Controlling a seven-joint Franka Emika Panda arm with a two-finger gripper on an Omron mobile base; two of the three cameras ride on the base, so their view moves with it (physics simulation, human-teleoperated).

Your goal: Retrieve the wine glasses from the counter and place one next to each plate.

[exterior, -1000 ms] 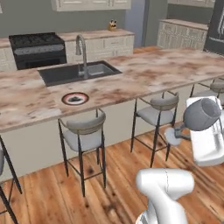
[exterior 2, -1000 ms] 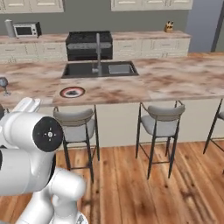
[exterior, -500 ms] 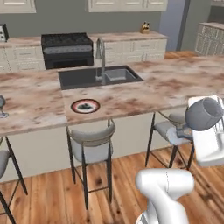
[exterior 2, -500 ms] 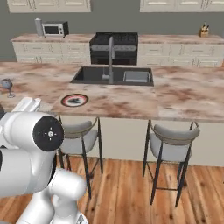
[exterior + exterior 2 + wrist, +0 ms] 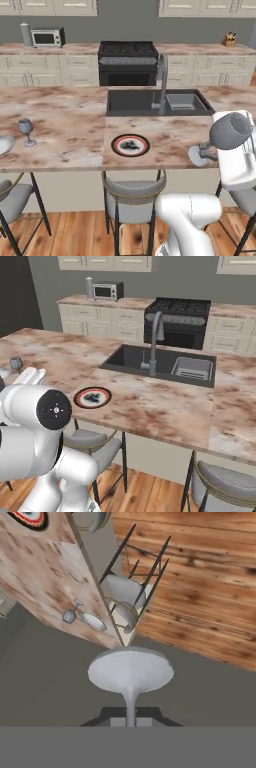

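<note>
My gripper (image 5: 212, 153) is shut on a grey-blue wine glass, held sideways over the island's front edge. Its round foot (image 5: 198, 156) points left, toward the plate. In the hand view that foot (image 5: 131, 671) faces the camera, and its stem runs down between my fingertips. The black-rimmed, red-ringed plate (image 5: 130, 145) lies on the island in front of the sink. A second wine glass (image 5: 26, 131) stands upright far to the left on the island, beside a pale plate (image 5: 4, 145) cut off by the view's edge. Along the back wall runs the marbled counter (image 5: 60, 48).
The dark sink (image 5: 150, 101) and faucet (image 5: 161, 80) sit behind the ringed plate. Grey stools (image 5: 132, 192) stand under the island's front edge on a wood floor. A black stove (image 5: 127, 62), a microwave (image 5: 46, 37) and a knife block (image 5: 229, 40) line the back counter.
The base has driven, so the whole scene has slid to the right in both base views. The left wine glass and pale plate have come into view. The arm keeps its pose, holding the glass.
</note>
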